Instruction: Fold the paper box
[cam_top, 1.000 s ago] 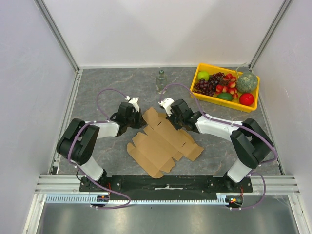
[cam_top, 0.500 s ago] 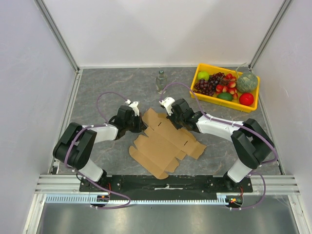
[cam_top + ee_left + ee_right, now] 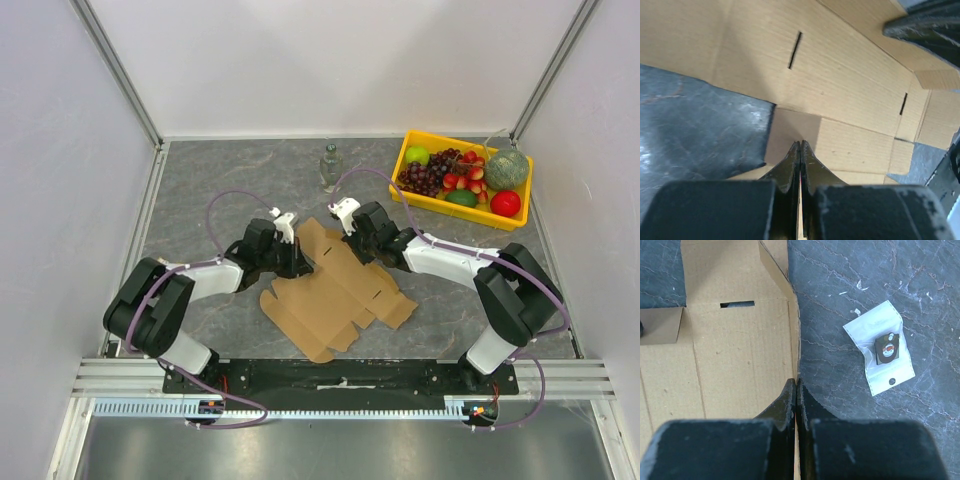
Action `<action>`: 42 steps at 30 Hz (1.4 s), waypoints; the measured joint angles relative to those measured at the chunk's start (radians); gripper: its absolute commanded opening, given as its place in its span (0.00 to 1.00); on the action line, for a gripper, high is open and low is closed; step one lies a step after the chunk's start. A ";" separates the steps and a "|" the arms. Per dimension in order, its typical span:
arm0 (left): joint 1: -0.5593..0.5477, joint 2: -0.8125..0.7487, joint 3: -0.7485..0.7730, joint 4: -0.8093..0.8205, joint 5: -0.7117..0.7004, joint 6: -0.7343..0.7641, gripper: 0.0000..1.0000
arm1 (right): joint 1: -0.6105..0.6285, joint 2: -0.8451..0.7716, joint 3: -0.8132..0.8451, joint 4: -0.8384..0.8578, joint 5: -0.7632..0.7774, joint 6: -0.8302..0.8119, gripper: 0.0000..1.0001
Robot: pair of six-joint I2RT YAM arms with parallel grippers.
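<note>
Left pincer (image 3: 800, 146) shut empty above paper box (image 3: 850, 75) flap; right pincer (image 3: 796, 384) clamped on its side edge.

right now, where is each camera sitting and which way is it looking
top external: above and behind the bases, looking down on the table, paper box and yellow tray; both arms show.
left wrist: on the left arm, facing along the left gripper, shut empty above a flap of slotted cardboard.
right wrist: on the right arm, facing down past the right gripper, shut on the box edge, beside a white pouch.
shared: all see the paper box.
</note>
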 measured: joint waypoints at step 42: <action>0.086 -0.102 0.170 0.004 -0.040 -0.004 0.02 | -0.002 -0.089 -0.008 -0.020 -0.148 -0.102 0.00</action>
